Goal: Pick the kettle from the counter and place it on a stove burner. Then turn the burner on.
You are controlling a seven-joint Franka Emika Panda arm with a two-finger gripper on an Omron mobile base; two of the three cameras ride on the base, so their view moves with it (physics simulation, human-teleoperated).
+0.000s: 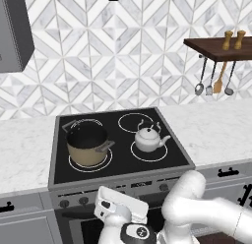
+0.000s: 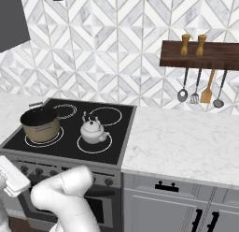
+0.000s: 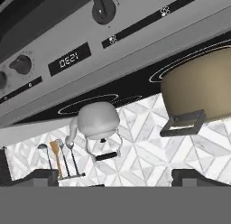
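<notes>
Pale counter [image 2: 186, 142] flanks the black cooktop [image 1: 162, 162]. Tan pot [image 1: 87, 143] sits at 9 o'clock of the kettle [image 1: 149, 139], well apart. Kettle stands upright inside the front-right stove burner [image 1: 160, 156] ring. Gripper [image 3: 115, 177] low before the stove knobs [image 3: 104, 9], fingers apart, holding nothing.
</notes>
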